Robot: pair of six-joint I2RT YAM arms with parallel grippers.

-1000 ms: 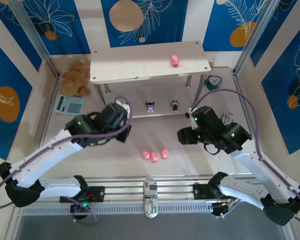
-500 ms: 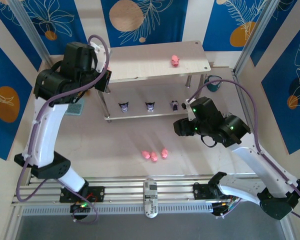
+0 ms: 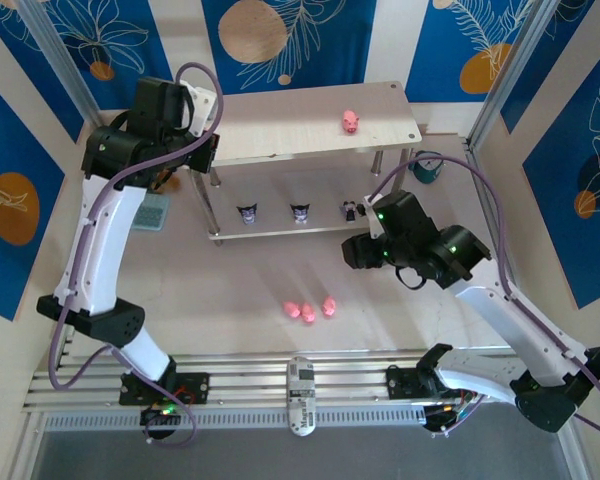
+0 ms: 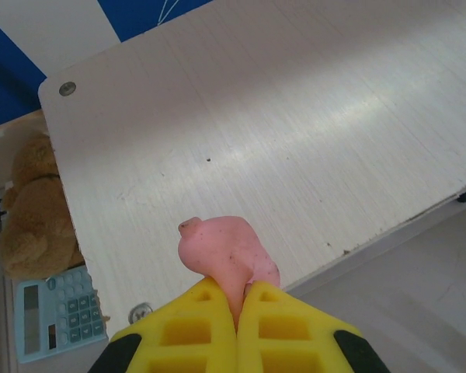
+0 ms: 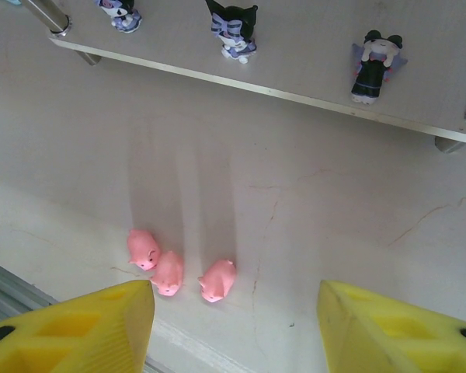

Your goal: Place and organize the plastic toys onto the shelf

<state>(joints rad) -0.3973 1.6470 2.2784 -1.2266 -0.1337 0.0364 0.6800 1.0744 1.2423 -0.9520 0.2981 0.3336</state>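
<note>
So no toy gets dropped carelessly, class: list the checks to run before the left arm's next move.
1. Left claw shut on held pig: ok.
2. Held pig over shelf's top board: ok, near its left end.
3. Pig touching that board: cannot tell.
4. Other pig on top clear of the spot: ok, far right.
5. Right claw open above the three table pigs: ok.

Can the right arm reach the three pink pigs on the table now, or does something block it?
Probably yes. The right pincer, open and empty, faces the three pink pigs, and only bare table lies between them.
</note>
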